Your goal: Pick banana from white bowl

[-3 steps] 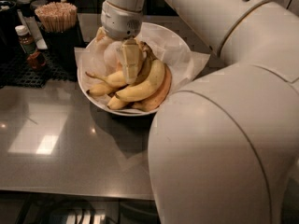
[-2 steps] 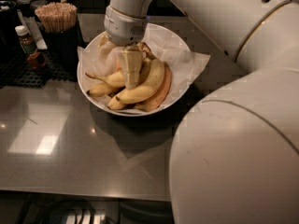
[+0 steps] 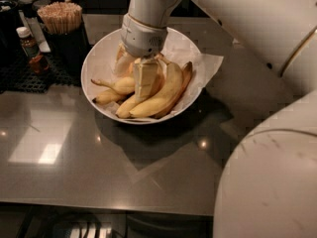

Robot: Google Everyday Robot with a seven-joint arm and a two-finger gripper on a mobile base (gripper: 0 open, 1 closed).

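Claw (image 3: 139, 81): down inside the bowl (image 3: 96, 63), wrist roughly vertical, tip low among the fruit near bowl centre. Wide, narrow or holding: fairly wide, not yet holding.

Nearest target: big banana (image 3: 166, 90), touching or just beside the claw on its view-right side. Long axis runs diagonally, from a blunt end on the camera side and a little left of the claw, up and away to a tip beyond it on the right. It curves, with the belly turned away from the claw. The claw's broad face lies across the banana's inner flank, about mid-length.

Judgement: the pick turns on this. The jaws must close across that diagonal, not along it. As the claw sits, the banana looks beside it rather than between, so a small shift right may be needed.

Outer banana (image 3: 185, 78): browner, pressed along the far-right side of the big one on the same axis. Risk of catching both.

Small bananas (image 3: 119, 86): left of the claw, nearly crosswise, stems pointing left and away from it.

Paper (image 3: 208, 66): lines the bowl and spills over the rim, right of the claw.

Counter (image 3: 74, 152): carries the bowl.

Cup (image 3: 62, 19) of sticks and bottle (image 3: 29, 43): far left, well apart.
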